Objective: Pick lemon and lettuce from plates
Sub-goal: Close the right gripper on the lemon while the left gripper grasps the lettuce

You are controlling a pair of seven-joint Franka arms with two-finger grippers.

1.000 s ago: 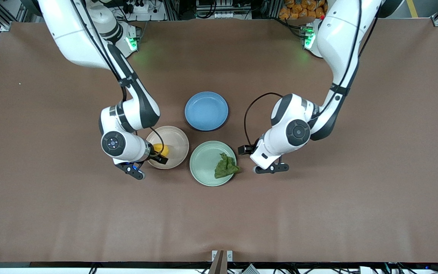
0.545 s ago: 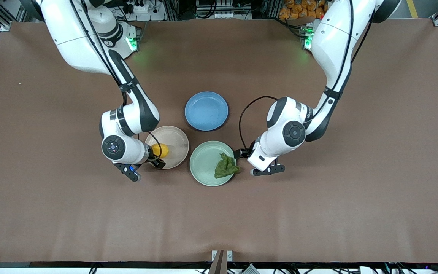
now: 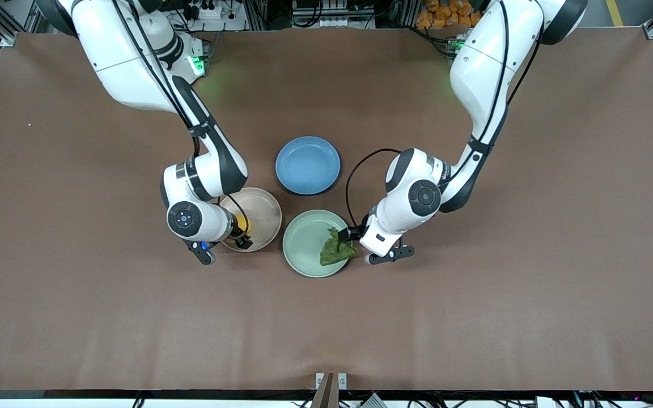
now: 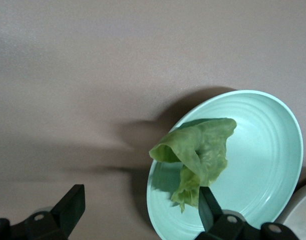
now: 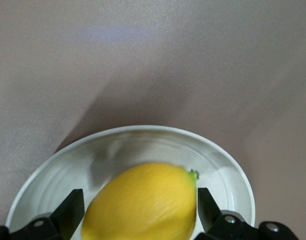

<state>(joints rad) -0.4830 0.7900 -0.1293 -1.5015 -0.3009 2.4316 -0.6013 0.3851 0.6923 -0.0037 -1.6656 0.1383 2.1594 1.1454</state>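
The yellow lemon (image 3: 245,223) lies on the beige-pink plate (image 3: 263,208). My right gripper (image 3: 240,237) is open and low over that plate. In the right wrist view the lemon (image 5: 142,205) sits between its fingers (image 5: 72,207) on the plate (image 5: 142,132). The dark green lettuce (image 3: 335,249) lies on the mint plate (image 3: 304,238), at its edge toward the left arm's end. My left gripper (image 3: 352,233) is open at that edge. In the left wrist view, one of its fingers (image 4: 208,207) is beside the lettuce (image 4: 198,150) over the plate (image 4: 258,165). The other is over bare table.
A blue plate (image 3: 308,165) with nothing on it stands farther from the front camera, close to both other plates. The three plates sit clustered mid-table on the brown table (image 3: 474,311).
My right gripper has moved in over the beige-pink plate until its fingers stand either side of the lemon. My left gripper has moved toward the mint plate and now reaches the lettuce.
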